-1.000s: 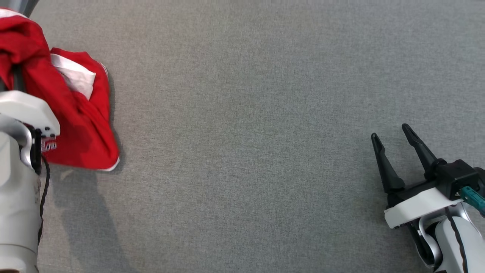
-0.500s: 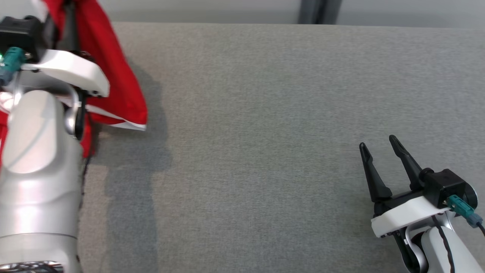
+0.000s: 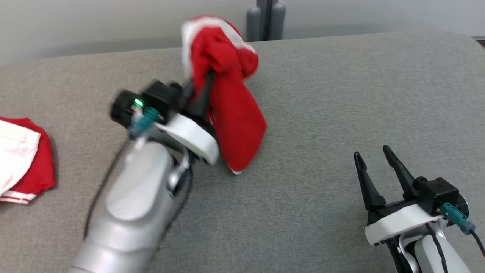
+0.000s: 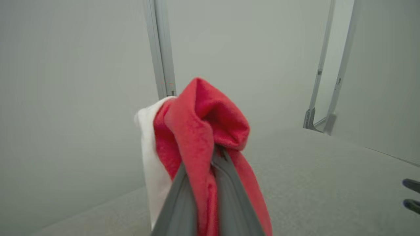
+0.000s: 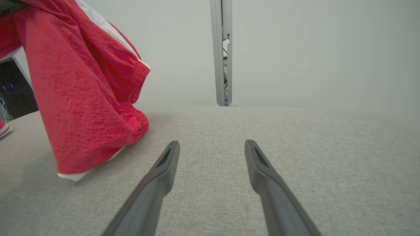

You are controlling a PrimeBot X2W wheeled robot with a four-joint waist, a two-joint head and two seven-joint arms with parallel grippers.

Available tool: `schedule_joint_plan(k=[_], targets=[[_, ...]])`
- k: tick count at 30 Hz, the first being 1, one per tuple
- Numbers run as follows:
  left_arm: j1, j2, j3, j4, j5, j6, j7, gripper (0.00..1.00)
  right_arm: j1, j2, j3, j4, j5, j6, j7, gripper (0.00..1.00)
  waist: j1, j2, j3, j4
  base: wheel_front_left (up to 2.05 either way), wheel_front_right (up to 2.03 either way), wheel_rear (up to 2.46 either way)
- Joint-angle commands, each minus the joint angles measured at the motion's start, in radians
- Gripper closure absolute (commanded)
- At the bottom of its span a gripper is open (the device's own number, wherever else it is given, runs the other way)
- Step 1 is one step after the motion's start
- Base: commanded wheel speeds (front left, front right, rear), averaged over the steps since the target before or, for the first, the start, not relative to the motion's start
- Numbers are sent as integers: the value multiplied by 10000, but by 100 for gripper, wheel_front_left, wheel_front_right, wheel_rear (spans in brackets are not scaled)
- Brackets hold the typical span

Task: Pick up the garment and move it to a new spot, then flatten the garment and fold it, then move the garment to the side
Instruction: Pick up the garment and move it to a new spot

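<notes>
Grey woven cloth covers the work surface (image 3: 341, 94), which runs back to a rounded far edge. Behind it I see a plain pale wall and a grey metal post (image 5: 221, 52) standing upright at the middle of that edge. In my left wrist view, two more slim metal uprights (image 4: 341, 65) stand off to the right.

My left gripper (image 3: 201, 91) is raised over the middle of the surface, its fingers pinched tight on a bunched fold of the garment (image 3: 231, 110). The red shirt hangs from them, with white trim at the top. Its white-edged lowest corner is down at the cloth, though I cannot tell whether it touches.

My right gripper (image 3: 373, 159) sits low at my right with its fingers spread wide and nothing between them.

A second red-and-white cloth (image 3: 22, 163) lies at my far left.
</notes>
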Motion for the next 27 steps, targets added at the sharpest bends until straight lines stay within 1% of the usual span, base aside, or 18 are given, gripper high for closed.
schedule_joint_plan(k=[1,4,7,8,9,10,12,16,18,19,23,27], targets=[[303,29,-686,-106,-430,258,-18,100,73,17,-42,-6,59,1,-49,0,0,0,-124,-202,0,0,0],[659,48,-1744,-136,-844,759,-18,100,102,81,-32,18,89,1,-49,0,0,0,-167,-360,0,0,0],[1079,39,-2265,37,-999,1172,-17,100,111,122,-45,17,69,1,-49,0,0,0,-195,-467,0,0,0],[1195,37,-2353,104,-966,1244,-18,50,111,140,-52,4,69,1,-49,0,0,0,-194,-485,0,0,0],[1195,37,-2353,104,-966,1244,-18,50,111,140,-52,4,69,1,-49,0,0,0,-194,-485,0,0,0],[1347,40,-2404,201,-973,1280,-17,0,121,154,-57,-3,70,1,-49,0,0,0,-205,-496,0,0,0],[1606,38,-2401,373,-894,1355,-19,0,156,158,-84,-7,77,1,-49,0,0,0,-224,-500,0,0,0],[2209,53,-1966,587,-745,1597,-19,0,203,191,-163,8,100,1,-49,0,0,0,-307,-449,0,0,0],[2543,158,-1549,363,-596,1731,-19,0,210,208,-220,38,116,1,-49,0,0,0,-366,-406,0,0,0],[2991,289,-1096,8,-452,1869,-19,0,268,223,-294,57,103,1,-49,0,0,0,-459,-340,0,0,0],[3839,541,-350,-768,43,1964,-14,0,394,259,-424,46,27,1,-49,0,0,0,-716,-224,0,0,0],[4641,677,529,-1474,306,2035,-13,0,511,338,-503,56,-33,1,-49,0,0,0,-1006,-117,0,0,0]])
